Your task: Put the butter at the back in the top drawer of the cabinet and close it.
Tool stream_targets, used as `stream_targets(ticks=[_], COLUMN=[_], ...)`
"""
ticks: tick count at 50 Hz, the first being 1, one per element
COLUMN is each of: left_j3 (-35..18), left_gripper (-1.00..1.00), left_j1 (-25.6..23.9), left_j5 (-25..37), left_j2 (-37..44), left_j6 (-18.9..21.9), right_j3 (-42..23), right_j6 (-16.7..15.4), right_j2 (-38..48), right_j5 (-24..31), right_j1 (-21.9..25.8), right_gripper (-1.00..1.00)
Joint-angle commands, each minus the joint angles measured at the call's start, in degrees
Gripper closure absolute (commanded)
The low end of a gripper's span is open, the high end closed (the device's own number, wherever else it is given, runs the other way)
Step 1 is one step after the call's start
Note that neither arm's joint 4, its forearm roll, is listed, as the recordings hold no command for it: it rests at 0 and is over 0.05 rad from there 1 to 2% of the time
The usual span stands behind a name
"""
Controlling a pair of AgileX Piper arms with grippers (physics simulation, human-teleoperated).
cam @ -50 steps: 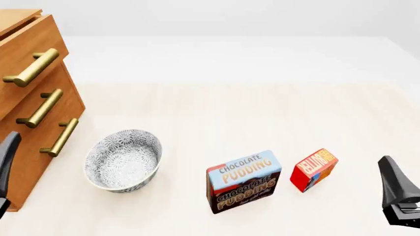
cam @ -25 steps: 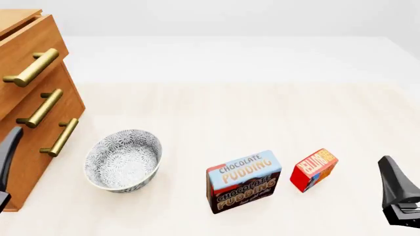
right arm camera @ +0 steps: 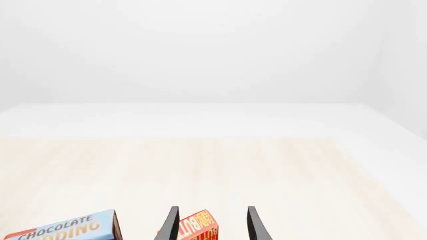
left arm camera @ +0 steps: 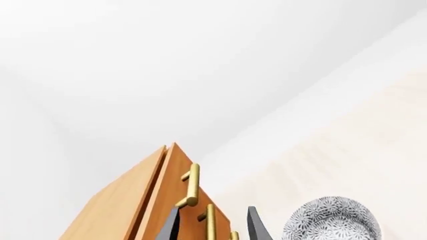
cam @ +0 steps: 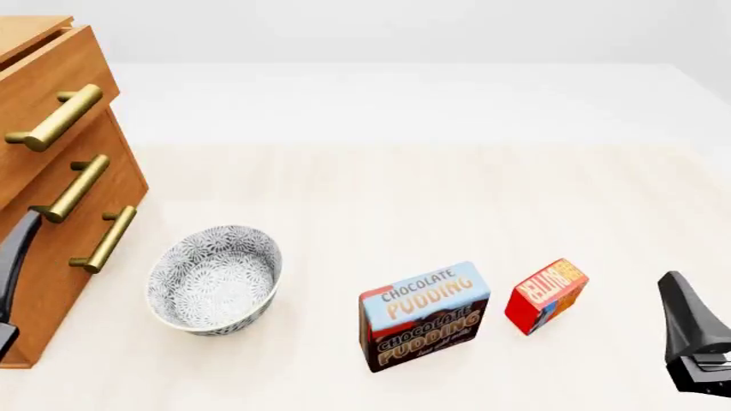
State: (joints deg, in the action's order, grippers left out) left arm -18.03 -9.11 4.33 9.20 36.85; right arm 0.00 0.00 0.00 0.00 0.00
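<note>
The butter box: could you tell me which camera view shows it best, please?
The front view: the whole butter stands on the table beside the pudding box. The right wrist view shows only its top, cut off at the frame edge; the left wrist view misses it.

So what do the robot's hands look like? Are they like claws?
A bit! Each one is a dark grey pincer. The left gripper and the right gripper each have two thin, flat fingers that narrow to a point, like little blades. From the front, the right one's base is chunky and black with paler grey parts. No cables or markings show.
</note>
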Motion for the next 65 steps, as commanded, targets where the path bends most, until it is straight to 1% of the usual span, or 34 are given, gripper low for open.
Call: stream_targets(ticks=[1, 3, 4, 11, 20, 26, 34, 43, 49, 55, 65], left_j3=[-0.1, -0.1, -0.4, -0.2, 1.2, 1.2, 1.9, 1.9, 1.6, 1.2, 1.7], left_gripper=[-1.0, -1.0, -1.0, -1.0, -1.0, -1.0, -1.0, -1.0, -1.0, -1.0, -1.0], left_j1=[0.0, 0.0, -0.9, -0.9, -1.2, -1.3, -0.9, -0.6, 0.5, 1.8, 2.3], left_j5=[-0.1, -0.1, -11.0, -13.3, -18.3, -19.1, -21.6, -23.0, -23.6, -23.9, -24.6], left_j2=[0.2, 0.2, 15.1, 17.5, 21.9, 22.7, 24.8, 26.2, 26.6, 27.0, 27.6], left_j6=[0.3, 0.3, 20.8, 22.6, 25.3, 25.9, 28.2, 29.4, 30.2, 30.7, 31.2], right_j3=[0.0, 0.0, 0.0, 0.0, 0.0, 0.0, 0.0, 0.0, 0.0, 0.0, 0.0], right_j6=[0.0, 0.0, 0.0, 0.0, 0.0, 0.0, 0.0, 0.0, 0.0, 0.0, 0.0], right_j2=[0.0, 0.0, 0.0, 0.0, 0.0, 0.0, 0.0, 0.0, 0.0, 0.0, 0.0], right_j5=[0.0, 0.0, 0.0, 0.0, 0.0, 0.0, 0.0, 0.0, 0.0, 0.0, 0.0], right_j1=[0.0, 0.0, 0.0, 0.0, 0.0, 0.0, 0.0, 0.0, 0.0, 0.0, 0.0], right_gripper=[-1.0, -1.0, -1.0, -1.0, -1.0, -1.0, -1.0, -1.0, -1.0, -1.0, -1.0])
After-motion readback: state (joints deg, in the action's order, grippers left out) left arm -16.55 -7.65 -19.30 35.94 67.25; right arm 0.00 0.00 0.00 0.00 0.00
